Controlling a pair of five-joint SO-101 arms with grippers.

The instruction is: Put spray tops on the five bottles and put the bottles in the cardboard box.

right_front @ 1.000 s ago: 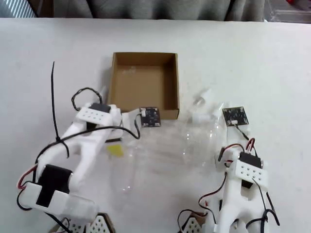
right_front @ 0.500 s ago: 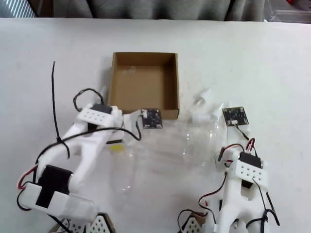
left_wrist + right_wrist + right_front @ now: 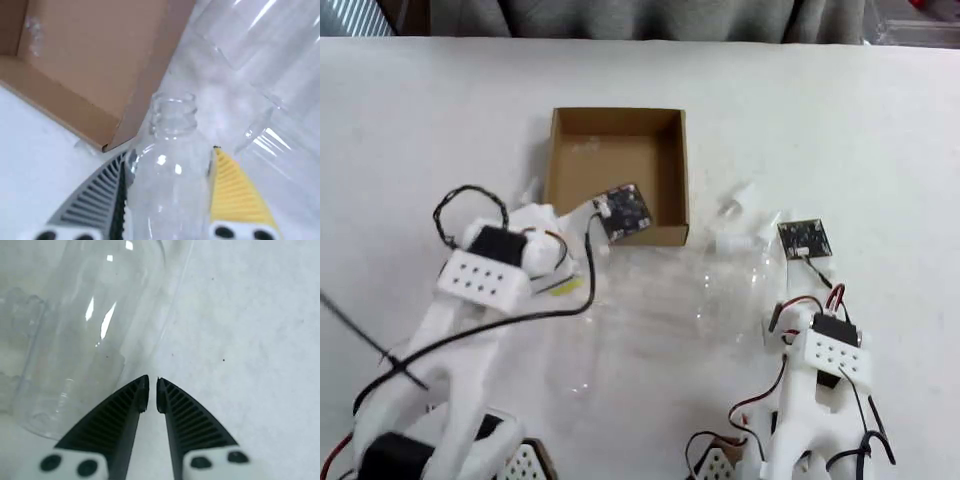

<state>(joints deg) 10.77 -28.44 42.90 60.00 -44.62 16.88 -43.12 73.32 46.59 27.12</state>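
My left gripper [image 3: 170, 157] is shut on a clear bottle [image 3: 170, 165] with a bare, open neck. It holds the bottle just outside the front left corner of the cardboard box [image 3: 150, 90]. In the high view the left arm [image 3: 485, 275] stands by that corner of the box [image 3: 610, 165]. The right gripper [image 3: 152, 395] is shut on nothing, low over the table beside a clear bottle [image 3: 90, 340] lying on its side. Two small white pieces that look like spray tops [image 3: 735, 198] [image 3: 732, 241] lie right of the box.
More clear bottles [image 3: 650, 310] lie on the table between the two arms, and some show past the held one [image 3: 260, 45]. The right arm [image 3: 825, 345] stands at the front right. The box has nothing in it.
The left arm has risen and swung toward the box's front left corner with the bottle in its gripper. The right arm has not moved.
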